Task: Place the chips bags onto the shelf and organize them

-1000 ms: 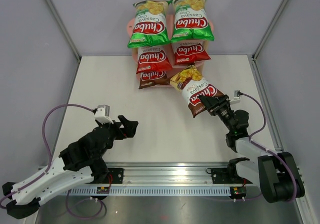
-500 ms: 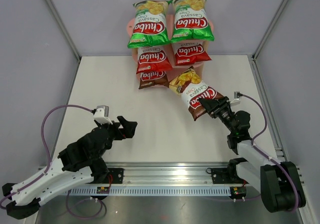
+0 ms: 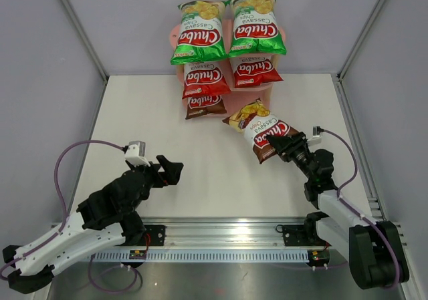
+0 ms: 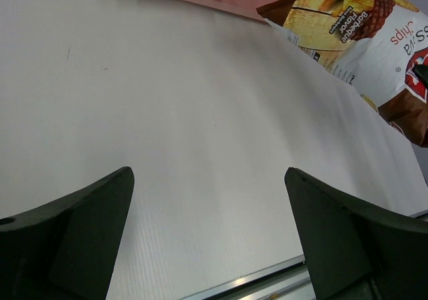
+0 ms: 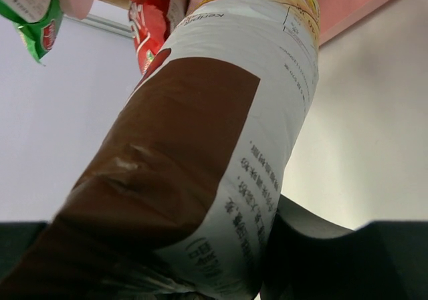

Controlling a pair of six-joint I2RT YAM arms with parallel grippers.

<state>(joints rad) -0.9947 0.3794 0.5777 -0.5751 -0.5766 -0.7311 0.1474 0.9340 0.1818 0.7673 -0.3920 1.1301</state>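
The pink shelf stands at the back centre. Two green chips bags lie on its top board, two red bags on the middle one, one brown bag on the bottom left. My right gripper is shut on the near end of the second brown bag, which slants toward the shelf's bottom right; it fills the right wrist view. My left gripper is open and empty over the table, far left of the bag.
Grey walls close in the table on the left, back and right. A metal rail carries both arm bases at the near edge. A purple cable loops from the left arm.
My right gripper has moved down and slightly toward me with the brown bag, whose far end has dropped toward the table. The left arm has not moved.
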